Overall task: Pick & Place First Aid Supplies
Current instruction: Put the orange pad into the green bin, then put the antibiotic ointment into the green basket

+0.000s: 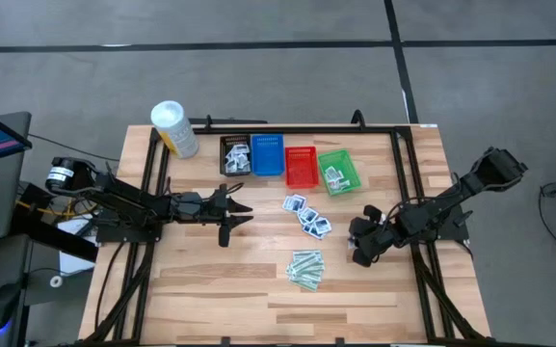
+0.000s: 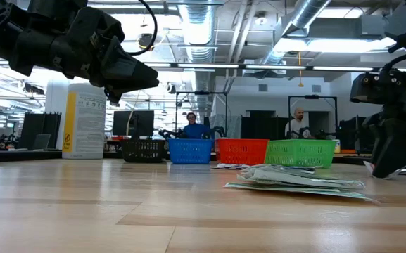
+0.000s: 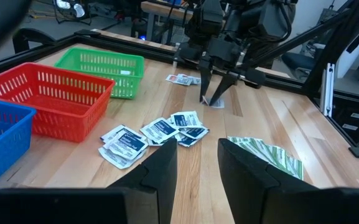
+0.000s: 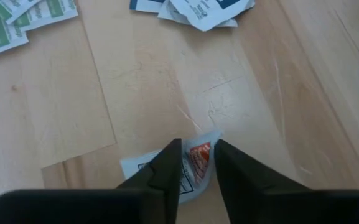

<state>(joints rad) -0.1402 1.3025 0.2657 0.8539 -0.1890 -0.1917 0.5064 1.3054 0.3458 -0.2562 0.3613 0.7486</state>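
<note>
On the table's right, the right gripper (image 4: 196,163) pinches a red-printed packet (image 4: 199,160), fingers nearly closed. Left gripper (image 1: 236,214) hovers part-open, holding nothing, mid-table.

Even, bright light falls from above on the pale wooden slatted table top (image 1: 258,289) in the high view, leaving only soft, short shadows under the two dark arms. In the low view, long ceiling light strips glare toward twelve o'clock, so the arm at ten o'clock reads almost as a silhouette; the near boards are blurred and carry a faint sheen. The left wrist view is clear in the middle, with its own dark fingers (image 3: 160,171) soft at six o'clock. The right wrist view is slightly soft throughout, washed warm.
</note>
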